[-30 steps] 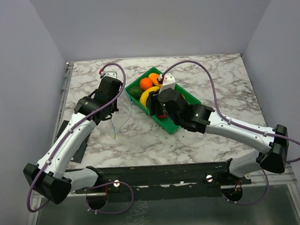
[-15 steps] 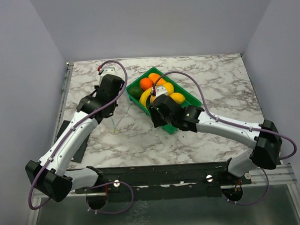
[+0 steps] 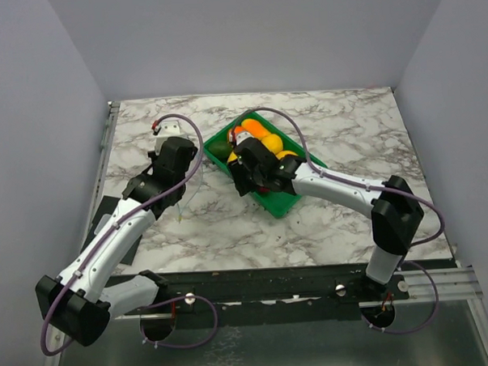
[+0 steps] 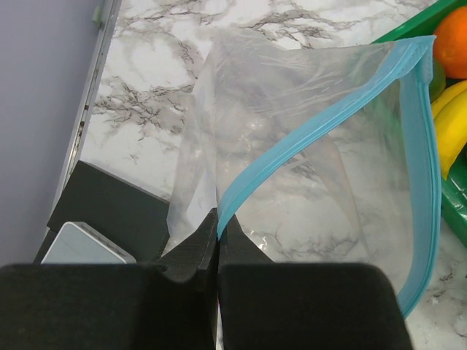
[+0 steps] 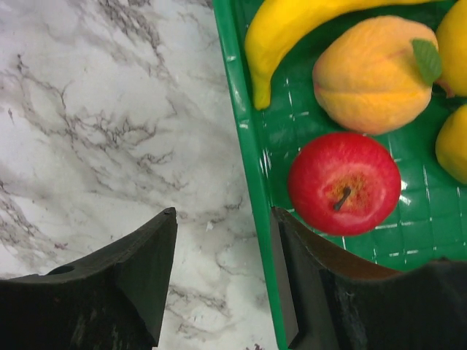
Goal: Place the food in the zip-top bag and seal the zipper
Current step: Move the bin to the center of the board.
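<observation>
Left wrist: left gripper [image 4: 217,219] clamped on clear crinkly zip-top bag [image 4: 292,146] at light blue zipper strip [image 4: 432,182], mouth agape just beside green plastic tray [image 5: 244,146]; film likely limp, slippery, hold by strip; right gripper [image 5: 222,270] spread open astride tray wall near red round plastic apple [image 5: 344,182]; likely light, may roll

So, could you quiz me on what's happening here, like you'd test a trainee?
1. True or false: the left tool is shut on the bag.
2. Where is the apple? A: in the bag. B: in the tray. C: on the table.
3. Fill in: the right tool is ___ (open or shut).

Key: 1 true; 2 B; 3 open.
</observation>
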You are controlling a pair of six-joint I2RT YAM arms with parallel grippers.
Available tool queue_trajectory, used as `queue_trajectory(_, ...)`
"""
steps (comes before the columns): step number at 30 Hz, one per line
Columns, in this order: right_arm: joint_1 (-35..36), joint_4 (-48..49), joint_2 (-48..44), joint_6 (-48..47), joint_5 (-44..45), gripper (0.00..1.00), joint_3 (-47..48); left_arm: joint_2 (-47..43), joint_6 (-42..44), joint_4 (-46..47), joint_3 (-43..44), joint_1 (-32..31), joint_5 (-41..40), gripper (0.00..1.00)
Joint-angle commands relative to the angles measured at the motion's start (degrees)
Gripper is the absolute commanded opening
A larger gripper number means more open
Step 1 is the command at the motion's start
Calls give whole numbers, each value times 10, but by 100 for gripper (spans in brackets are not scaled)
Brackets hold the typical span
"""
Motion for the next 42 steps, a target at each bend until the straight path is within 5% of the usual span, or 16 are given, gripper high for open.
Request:
queue_trajectory(1,-17,13,42,-25,-42,60,44,-37,-4,45,-23,1,-25,0)
queue_trajectory(14,-47,2,139,-43,-53,57,99,-62,1,75,-60,7,9,0)
queue_trajectory(23,-46,-7,177,-32,-31,43,118,-59,-1,77,-64,8,14,0)
queue_trajectory(33,-47,-12,172,-8,12,2,104,-57,0,79,-64,9,16,0)
queue_trajectory(42,-49,-19,124,59,108,1,55,-54,-1,79,-66,9,21,0)
